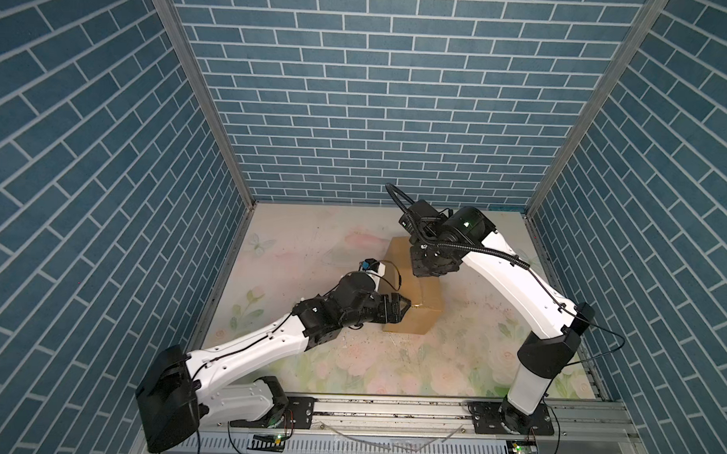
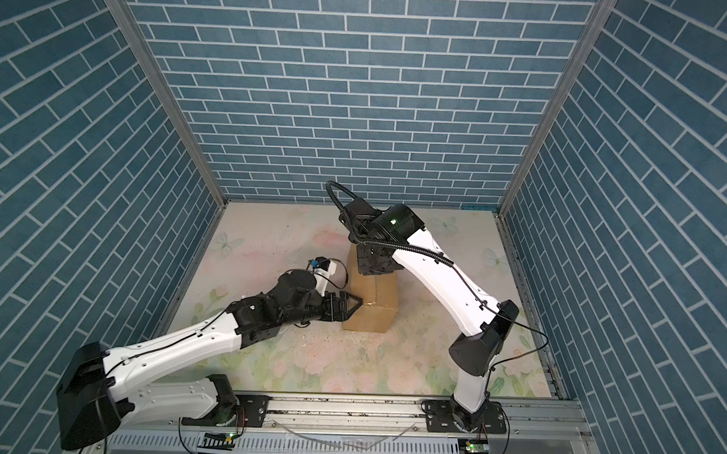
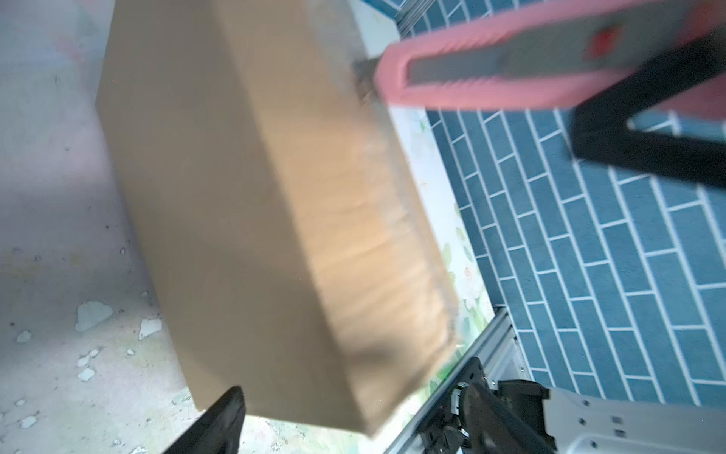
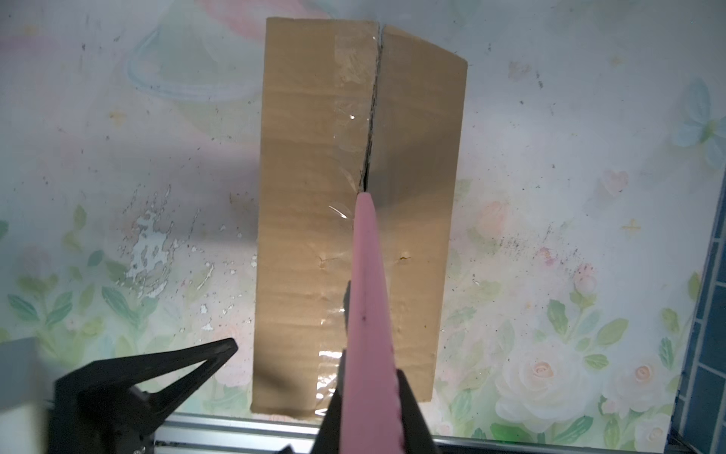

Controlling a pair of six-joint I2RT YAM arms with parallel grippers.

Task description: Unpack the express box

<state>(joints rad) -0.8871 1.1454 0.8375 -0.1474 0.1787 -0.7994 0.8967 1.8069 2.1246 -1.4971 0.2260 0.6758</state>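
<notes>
Box (image 1: 418, 298) near middle of worktop (image 1: 349, 360), seam (image 4: 373, 98) up, taped, slit partway. Over it, right claw (image 4: 373, 377) pinching knife (image 4: 369, 295), tip in seam about mid-length. At near left edge, left claw (image 1: 407, 308) spread wide, one finger (image 4: 176, 365) just beside box's side, touching or not unclear

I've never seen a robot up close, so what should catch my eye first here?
A brown box lies mid-table on the flowery table, its taped seam slit open partway. The right gripper holds a pink knife with its tip at that seam, while the left gripper stands open at the box's near corner.
</notes>
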